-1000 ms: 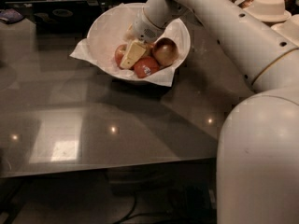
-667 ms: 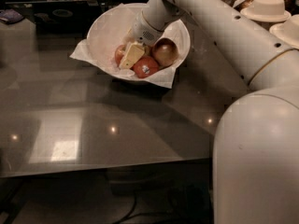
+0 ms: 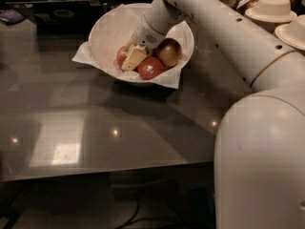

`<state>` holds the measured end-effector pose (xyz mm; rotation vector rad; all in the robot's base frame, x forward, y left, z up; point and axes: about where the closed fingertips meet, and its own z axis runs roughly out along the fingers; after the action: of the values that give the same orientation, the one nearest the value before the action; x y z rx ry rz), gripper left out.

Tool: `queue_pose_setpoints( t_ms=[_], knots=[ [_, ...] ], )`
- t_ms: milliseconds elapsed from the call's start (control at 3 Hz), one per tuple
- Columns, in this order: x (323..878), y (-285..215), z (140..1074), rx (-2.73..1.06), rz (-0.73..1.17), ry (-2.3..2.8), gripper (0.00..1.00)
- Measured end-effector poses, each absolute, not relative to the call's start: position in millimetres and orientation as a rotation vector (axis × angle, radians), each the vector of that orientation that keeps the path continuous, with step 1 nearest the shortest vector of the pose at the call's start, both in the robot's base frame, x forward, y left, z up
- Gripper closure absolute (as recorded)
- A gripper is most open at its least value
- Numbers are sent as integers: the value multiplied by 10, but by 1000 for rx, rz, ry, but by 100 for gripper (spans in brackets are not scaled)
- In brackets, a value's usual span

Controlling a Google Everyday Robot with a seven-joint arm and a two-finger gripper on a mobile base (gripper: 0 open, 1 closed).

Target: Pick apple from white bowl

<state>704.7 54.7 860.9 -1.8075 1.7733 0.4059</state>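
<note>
Apple [image 3: 122,55] near white bowl [image 3: 106,30] wall, claw [image 3: 134,58] just beside.

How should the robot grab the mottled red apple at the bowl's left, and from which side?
Probably across its round middle, from above: the mottled red apple lies low in the white bowl, whose wall blocks its left, and a yellow wedge crowds its right. The gripper is in the bowl beside it.
</note>
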Motion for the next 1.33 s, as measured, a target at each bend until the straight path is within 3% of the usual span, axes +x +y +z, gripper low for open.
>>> queue_pose_setpoints(
  t_ms=[667, 1333],
  knots=[
    [7047, 548, 8608, -1808, 406, 1773, 97],
    [6990, 551, 8695, -1803, 439, 1739, 100]
  ],
)
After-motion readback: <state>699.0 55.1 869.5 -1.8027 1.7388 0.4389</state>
